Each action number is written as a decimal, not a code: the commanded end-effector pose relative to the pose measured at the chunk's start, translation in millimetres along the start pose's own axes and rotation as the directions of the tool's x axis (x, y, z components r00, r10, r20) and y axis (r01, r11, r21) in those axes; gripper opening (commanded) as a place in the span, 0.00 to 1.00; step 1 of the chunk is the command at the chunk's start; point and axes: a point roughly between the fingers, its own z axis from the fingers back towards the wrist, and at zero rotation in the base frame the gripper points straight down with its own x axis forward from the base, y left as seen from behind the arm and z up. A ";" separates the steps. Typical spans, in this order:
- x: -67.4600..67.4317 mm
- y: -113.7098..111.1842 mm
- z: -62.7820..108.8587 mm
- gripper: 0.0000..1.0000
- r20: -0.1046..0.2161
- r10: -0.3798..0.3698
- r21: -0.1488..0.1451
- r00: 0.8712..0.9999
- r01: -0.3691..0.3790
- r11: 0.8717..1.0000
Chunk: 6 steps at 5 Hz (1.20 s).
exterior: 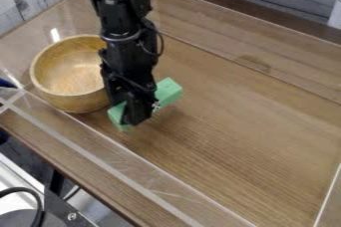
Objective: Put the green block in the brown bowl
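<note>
Here the green block [158, 100] lies on the wooden worktop [253, 121], just right of the brown bowl [67, 72], pinched by the downward-pointing claw [136, 112]. Bare wood stretches away to the right; a clear raised edge runs close along the front.

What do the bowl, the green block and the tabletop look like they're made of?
The brown bowl looks like turned wood: light tan, thick walls, faint grain, satin sheen. The green block is uniformly bright and matte, possibly foam or painted wood; I cannot tell which. The table shows wood grain under a smooth finish, possibly laminate.
</note>
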 end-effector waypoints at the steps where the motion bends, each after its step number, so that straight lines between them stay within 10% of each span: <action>1: 8.7 7.8 20.3 0.00 0.071 0.009 0.045 0.997 -0.012 0.999; 6: 2.7 31.3 36.1 0.00 0.094 0.087 0.067 0.992 -0.093 0.993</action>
